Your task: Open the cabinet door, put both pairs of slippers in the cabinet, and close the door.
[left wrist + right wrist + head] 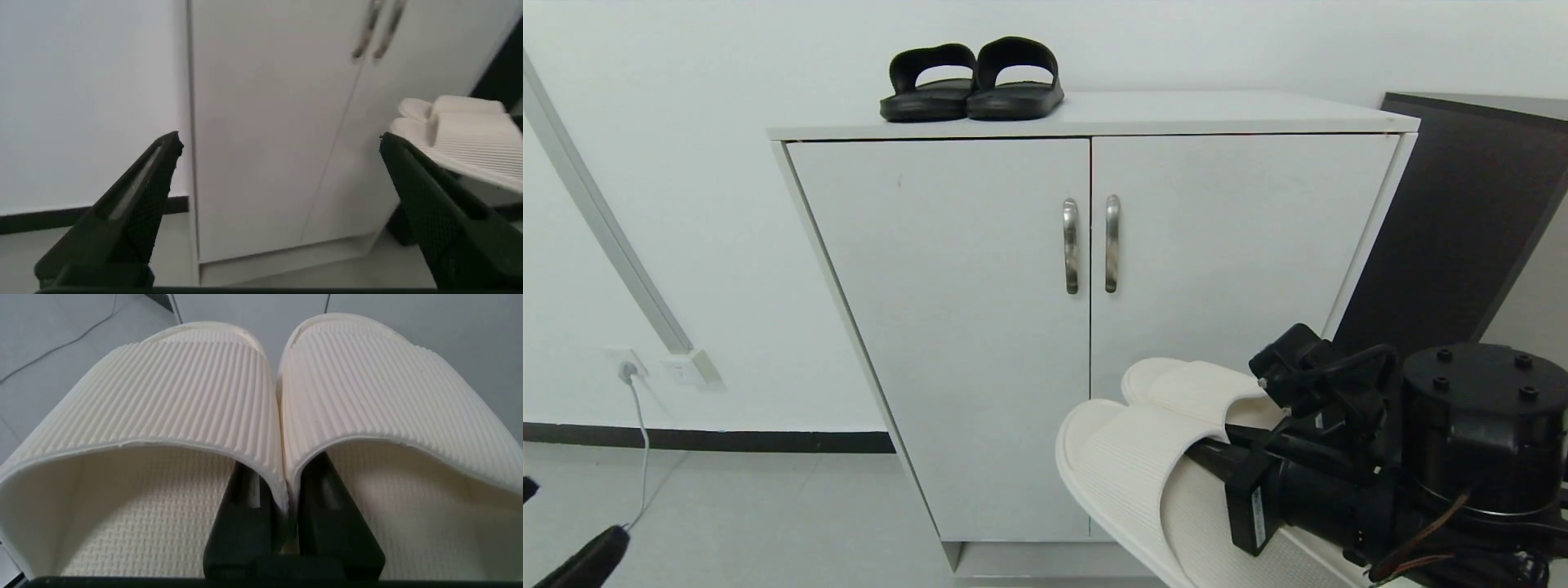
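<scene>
A white cabinet (980, 343) stands before me with both doors closed; two metal handles (1071, 246) meet at the middle. A black pair of slippers (972, 82) rests on its top at the left. My right gripper (1217, 445) is low at the right, shut on a white pair of slippers (1143, 457) held side by side, one finger inside each slipper (270, 400). My left gripper (278, 163) is open and low at the left, facing the closed left door (270, 131), with nothing between its fingers. The white slippers (462, 131) also appear there.
A dark panel (1462, 229) leans by the cabinet's right side. A wall socket (625, 367) with a cable and a slanted conduit sit on the left wall. Grey floor (727, 523) lies open to the left of the cabinet.
</scene>
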`<state>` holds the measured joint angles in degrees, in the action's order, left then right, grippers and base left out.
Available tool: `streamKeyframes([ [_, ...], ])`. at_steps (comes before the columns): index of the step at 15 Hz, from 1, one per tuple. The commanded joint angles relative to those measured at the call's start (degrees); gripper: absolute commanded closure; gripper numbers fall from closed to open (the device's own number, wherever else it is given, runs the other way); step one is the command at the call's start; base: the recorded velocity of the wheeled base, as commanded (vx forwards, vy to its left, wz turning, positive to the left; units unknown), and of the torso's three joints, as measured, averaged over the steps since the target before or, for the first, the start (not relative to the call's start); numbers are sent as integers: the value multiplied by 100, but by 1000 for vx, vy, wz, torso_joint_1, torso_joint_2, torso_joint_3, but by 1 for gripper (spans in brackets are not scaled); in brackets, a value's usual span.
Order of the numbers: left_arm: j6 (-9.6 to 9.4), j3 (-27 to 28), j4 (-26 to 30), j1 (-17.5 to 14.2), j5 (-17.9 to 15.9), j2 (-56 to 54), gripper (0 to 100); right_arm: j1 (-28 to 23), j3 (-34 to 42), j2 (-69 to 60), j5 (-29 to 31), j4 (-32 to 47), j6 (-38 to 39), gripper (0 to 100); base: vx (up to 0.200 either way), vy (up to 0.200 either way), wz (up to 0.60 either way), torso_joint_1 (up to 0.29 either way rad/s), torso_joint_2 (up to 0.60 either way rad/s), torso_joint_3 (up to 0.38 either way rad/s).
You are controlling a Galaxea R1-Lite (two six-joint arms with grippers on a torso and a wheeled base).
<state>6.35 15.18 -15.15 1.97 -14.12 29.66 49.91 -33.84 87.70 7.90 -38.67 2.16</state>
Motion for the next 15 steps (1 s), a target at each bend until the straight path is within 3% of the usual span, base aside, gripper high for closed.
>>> streamKeyframes([
  [1,-2,284,-533,145,-566,1446,0,1,9,-7,1,0,-49,100,0,0,0,0,0,0],
  [2,-2,442,-629,303,-706,1719,0,1,71,-16,-25,-9,-84,100,0,0,0,0,0,0],
  [6,6,1040,-1201,1446,-680,2694,0,1,405,-130,-737,-326,-181,100,0,0,0,0,0,0],
  [10,209,1866,-1209,2756,-39,3389,0,133,449,-25,-860,-326,-172,100,0,0,0,0,0,0],
  [11,297,2103,-1209,2958,23,3626,0,177,475,-7,-860,-326,-181,100,0,0,0,0,0,0],
  [12,305,2121,-1209,2967,23,3643,0,177,475,-7,-860,-326,-181,100,0,0,0,0,0,0],
  [13,332,2560,-1218,3178,67,3995,0,265,493,28,-860,-326,-181,100,0,0,0,0,0,0],
  [15,578,3035,-1209,3388,49,4303,0,344,493,54,-1027,-326,-216,100,0,0,0,0,0,0],
])
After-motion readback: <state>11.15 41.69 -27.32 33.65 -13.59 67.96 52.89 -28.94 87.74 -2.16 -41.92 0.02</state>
